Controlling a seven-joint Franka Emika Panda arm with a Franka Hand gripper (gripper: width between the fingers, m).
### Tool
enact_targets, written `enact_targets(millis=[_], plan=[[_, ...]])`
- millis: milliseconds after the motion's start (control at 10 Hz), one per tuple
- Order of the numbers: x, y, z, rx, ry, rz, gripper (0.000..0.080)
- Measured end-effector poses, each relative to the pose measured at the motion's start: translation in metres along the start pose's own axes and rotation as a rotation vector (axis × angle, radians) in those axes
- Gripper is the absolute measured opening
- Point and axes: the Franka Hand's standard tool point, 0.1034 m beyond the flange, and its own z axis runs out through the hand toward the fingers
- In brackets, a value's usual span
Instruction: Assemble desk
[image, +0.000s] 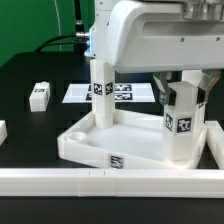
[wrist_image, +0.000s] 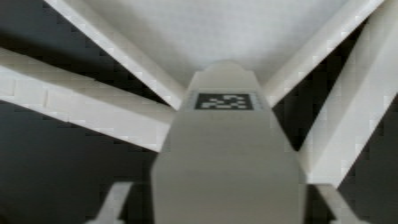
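The white tray-like tabletop (image: 95, 140) lies upside down near the front of the table. One white tagged leg (image: 101, 92) stands upright in its far corner socket on the exterior view's left. My gripper (image: 182, 95) is closing on a second white leg (image: 181, 130) that stands upright at the tabletop's corner on the exterior view's right. In the wrist view this leg (wrist_image: 224, 150) runs down from between my fingers (wrist_image: 121, 198) toward the tabletop (wrist_image: 196, 35), tag facing the camera. Its lower end is hidden, so I cannot tell if it is seated.
A loose white tagged leg (image: 40, 95) lies on the black table at the exterior view's left, and another white piece (image: 3, 131) shows at the left edge. The marker board (image: 120, 93) lies behind the tabletop. A long white border rail (image: 100, 181) runs along the front.
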Motion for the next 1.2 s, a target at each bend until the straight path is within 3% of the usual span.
enact_targets(millis=[400, 500, 700, 1200], plan=[[-0.001, 0.002, 0.0, 0.0, -0.001, 0.122, 0.0292], [-0.002, 0.007, 0.0, 0.014, -0.002, 0.244, 0.0292], [-0.001, 0.013, 0.0, 0.071, 0.014, 0.494, 0.0292], [-0.001, 0.012, 0.002, 0.074, -0.003, 0.834, 0.0292]])
